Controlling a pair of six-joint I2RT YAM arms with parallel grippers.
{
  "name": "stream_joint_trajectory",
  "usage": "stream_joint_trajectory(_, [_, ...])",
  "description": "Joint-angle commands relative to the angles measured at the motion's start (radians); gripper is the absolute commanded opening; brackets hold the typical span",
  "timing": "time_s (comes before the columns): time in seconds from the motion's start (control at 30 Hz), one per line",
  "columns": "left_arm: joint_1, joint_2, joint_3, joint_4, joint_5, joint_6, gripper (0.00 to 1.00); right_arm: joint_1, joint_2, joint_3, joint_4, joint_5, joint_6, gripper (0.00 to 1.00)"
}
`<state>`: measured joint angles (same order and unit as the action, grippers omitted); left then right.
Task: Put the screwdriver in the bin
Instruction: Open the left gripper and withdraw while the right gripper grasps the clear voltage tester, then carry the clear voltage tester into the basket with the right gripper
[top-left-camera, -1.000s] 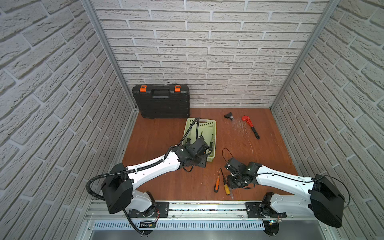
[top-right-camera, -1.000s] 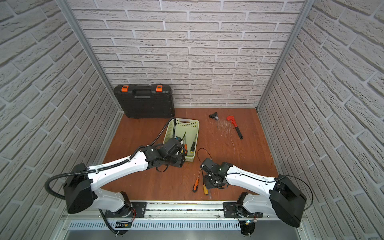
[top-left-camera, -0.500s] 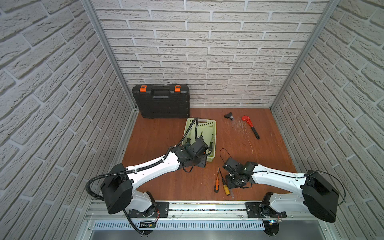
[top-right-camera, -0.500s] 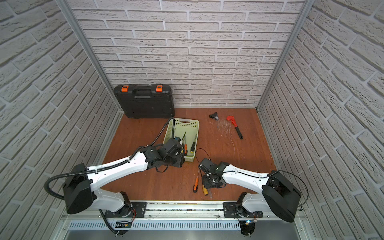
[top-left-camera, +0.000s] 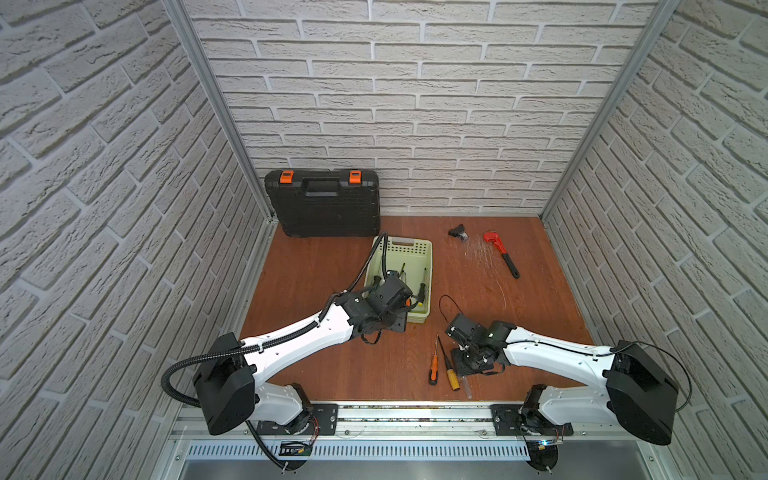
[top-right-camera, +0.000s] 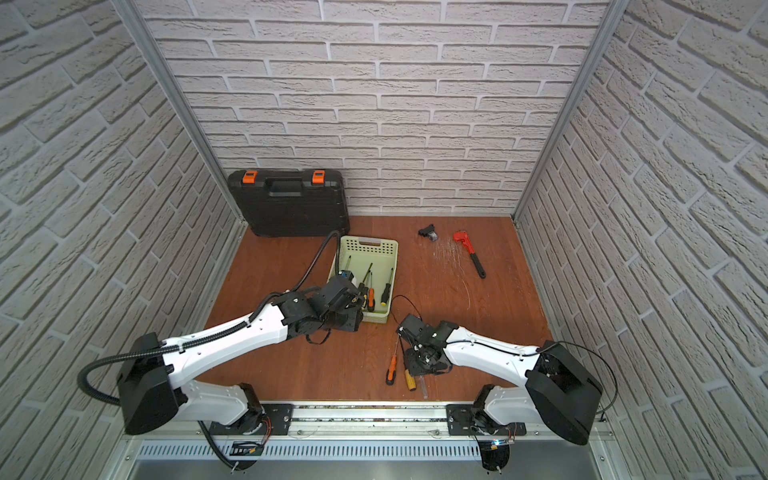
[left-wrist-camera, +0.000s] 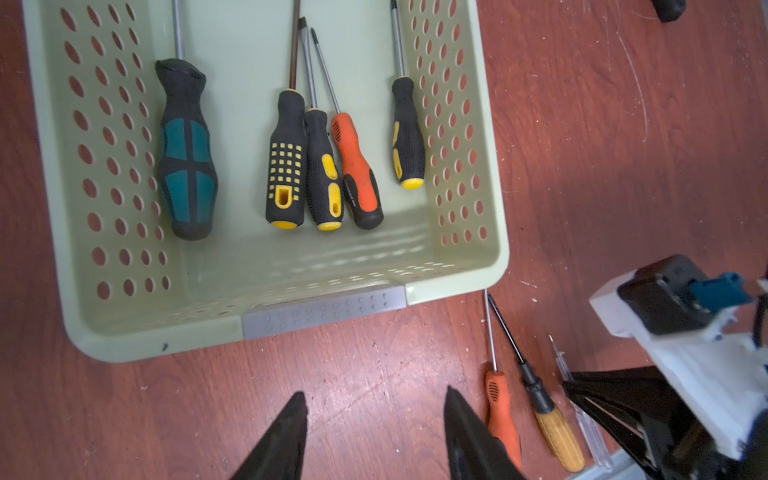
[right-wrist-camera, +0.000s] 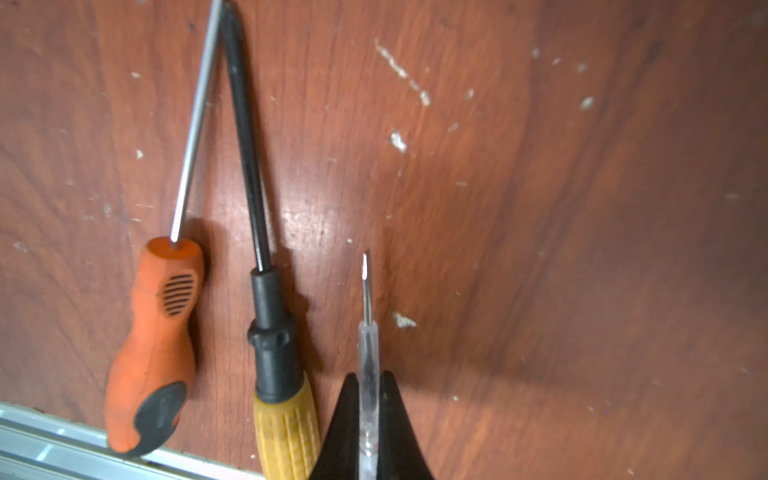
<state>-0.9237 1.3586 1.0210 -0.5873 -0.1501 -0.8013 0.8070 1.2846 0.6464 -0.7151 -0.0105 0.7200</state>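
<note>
Clear-handled screwdriver (right-wrist-camera: 368, 349), on the floor (right-wrist-camera: 540, 208) apart from the pale green bin (left-wrist-camera: 166, 336), sits pinched in the closed jaws of the right gripper (right-wrist-camera: 368, 380), the grasp apparently made, so next it needs lifting over the bin's rim.

right gripper (right-wrist-camera: 369, 376): went from part-open to closed | grip: now pinches clear-handled screwdriver (right-wrist-camera: 368, 345)

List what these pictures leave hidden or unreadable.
Clear screwdriver: handle end cut off by the right wrist view's edge; in both top views mostly under the right gripper.
Bin: near end partly hidden by the left arm in both top views.
Small black part by the wall: too small to identify.
</note>
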Motion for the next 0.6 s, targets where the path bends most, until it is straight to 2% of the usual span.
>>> stream_joint_trajectory(0.0, [0.02, -0.031, 0.013, -0.022, -0.026, -0.012, 0.54, -0.031, -0.046, 0.053, -0.066, 0.018, -0.034, 0.05])
stream_joint_trajectory(0.3, [0.063, -0.068, -0.012, -0.022, -0.015, -0.019, 0.54, -0.093, -0.058, 0.172, -0.143, -0.009, -0.095, 0.06])
stream_joint_trajectory(0.57, [0.101, -0.139, -0.055, -0.014, -0.015, -0.027, 0.54, -0.173, -0.02, 0.446, -0.253, -0.095, -0.166, 0.06])
